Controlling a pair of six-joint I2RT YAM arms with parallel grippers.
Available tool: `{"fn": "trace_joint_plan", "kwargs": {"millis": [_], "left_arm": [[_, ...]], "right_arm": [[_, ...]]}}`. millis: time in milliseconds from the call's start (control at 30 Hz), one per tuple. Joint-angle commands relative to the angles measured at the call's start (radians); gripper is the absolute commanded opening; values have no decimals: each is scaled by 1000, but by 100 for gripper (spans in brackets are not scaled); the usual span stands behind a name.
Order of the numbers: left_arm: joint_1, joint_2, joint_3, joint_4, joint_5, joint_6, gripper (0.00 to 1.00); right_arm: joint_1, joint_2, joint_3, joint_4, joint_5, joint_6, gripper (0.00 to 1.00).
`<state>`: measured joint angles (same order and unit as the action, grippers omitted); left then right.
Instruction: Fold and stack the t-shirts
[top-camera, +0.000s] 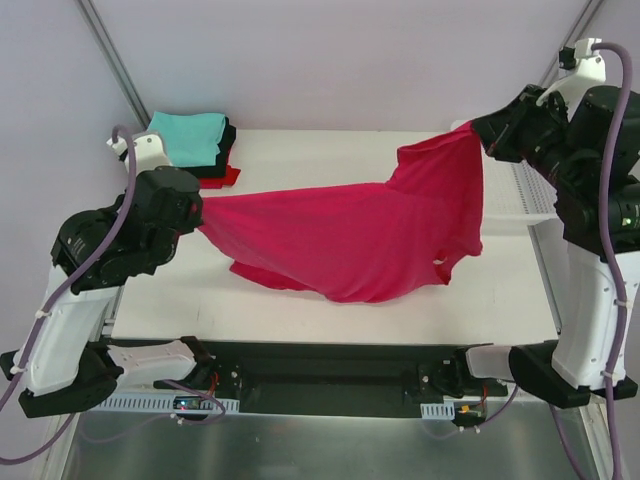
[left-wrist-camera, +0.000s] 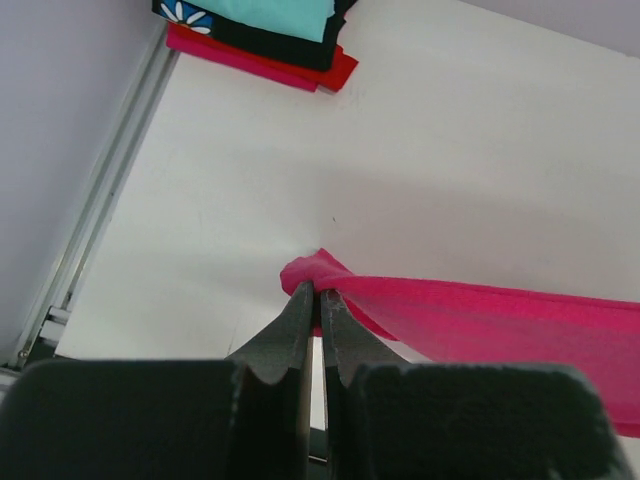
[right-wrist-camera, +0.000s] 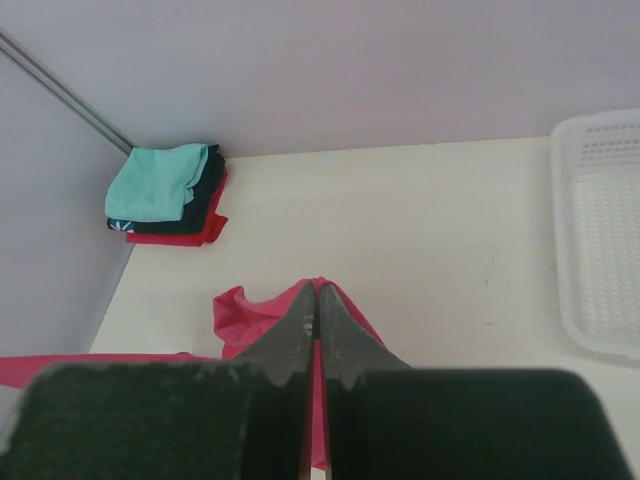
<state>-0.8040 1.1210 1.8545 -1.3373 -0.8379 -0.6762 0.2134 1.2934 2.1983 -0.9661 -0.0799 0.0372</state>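
Observation:
A crimson-pink t-shirt (top-camera: 350, 235) hangs stretched above the white table (top-camera: 300, 300) between both arms, its lower part sagging onto the table. My left gripper (top-camera: 197, 215) is shut on the shirt's left end, where the cloth (left-wrist-camera: 330, 275) bunches at the fingertips (left-wrist-camera: 318, 292). My right gripper (top-camera: 478, 128) is shut on the shirt's upper right corner; pink cloth (right-wrist-camera: 250, 310) shows around its tips (right-wrist-camera: 317, 290). A stack of folded t-shirts (top-camera: 195, 145), teal over black over red, lies at the table's far left corner (left-wrist-camera: 270, 40) (right-wrist-camera: 165, 195).
A white mesh basket (top-camera: 525, 195) stands at the table's right edge, just under the right arm (right-wrist-camera: 600, 250). Grey walls close off the back and left. A metal rail (left-wrist-camera: 90, 230) runs along the table's left edge.

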Motion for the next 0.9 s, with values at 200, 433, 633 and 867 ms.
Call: {"fn": "trace_joint_plan", "kwargs": {"millis": [200,433,633,867], "left_arm": [[57,-58,-66,-16,-1,105,0],[58,-56,-104,124,51,158,0],[58,-64,-68,191,71,184,0],[58,-75,-8,208,66,230,0]], "right_arm": [[-91,26,112,171,-323,162,1],[-92,-2,97,237,-540,116,1],[-92,-62,84,395,-488,63,1],[-94,-114,17,581,-356,7,1]]}}
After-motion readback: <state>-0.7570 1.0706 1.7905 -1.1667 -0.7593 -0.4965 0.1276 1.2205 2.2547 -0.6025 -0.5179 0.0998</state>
